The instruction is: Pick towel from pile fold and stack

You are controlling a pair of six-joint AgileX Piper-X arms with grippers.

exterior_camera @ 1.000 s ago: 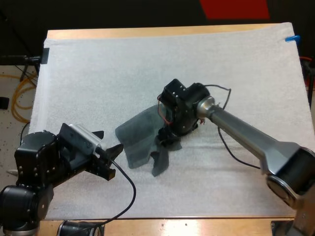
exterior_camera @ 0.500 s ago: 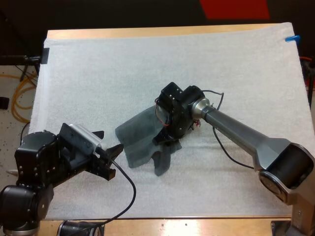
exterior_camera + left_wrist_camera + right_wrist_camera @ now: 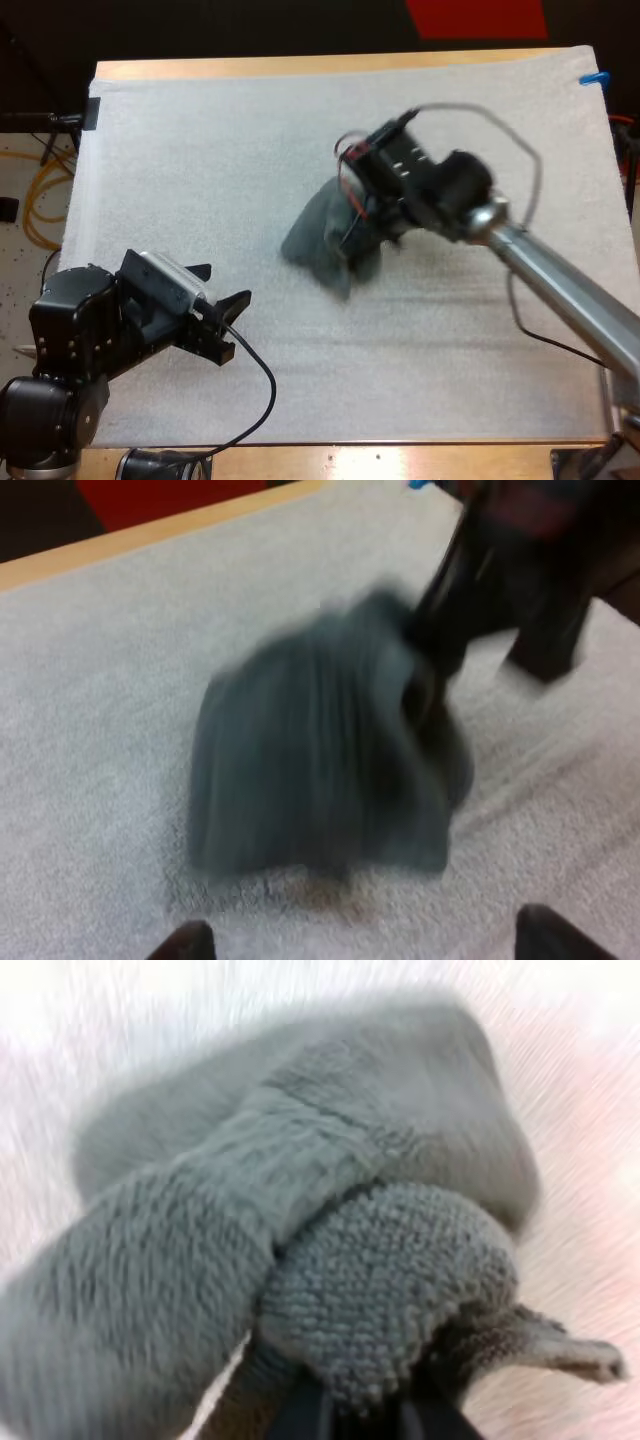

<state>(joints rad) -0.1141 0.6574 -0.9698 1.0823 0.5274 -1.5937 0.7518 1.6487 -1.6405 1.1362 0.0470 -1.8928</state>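
Observation:
A dark grey-green towel hangs bunched over the middle of the white mat. My right gripper is shut on the towel's upper right part, and the cloth droops to the left below it. In the right wrist view the towel wraps in thick folds around my right gripper. My left gripper stands open near the mat's front left, apart from the towel. In the left wrist view the towel sits ahead of my left gripper, with the right gripper at its far edge.
The mat covers most of the wooden table, whose far edge shows as a thin strip. Bare mat lies all round the towel. Cables and floor lie beyond the table's left side.
My right gripper shut on the towel and moved up and to the right, gathering the flat cloth into a hanging bunch. The left arm stayed still.

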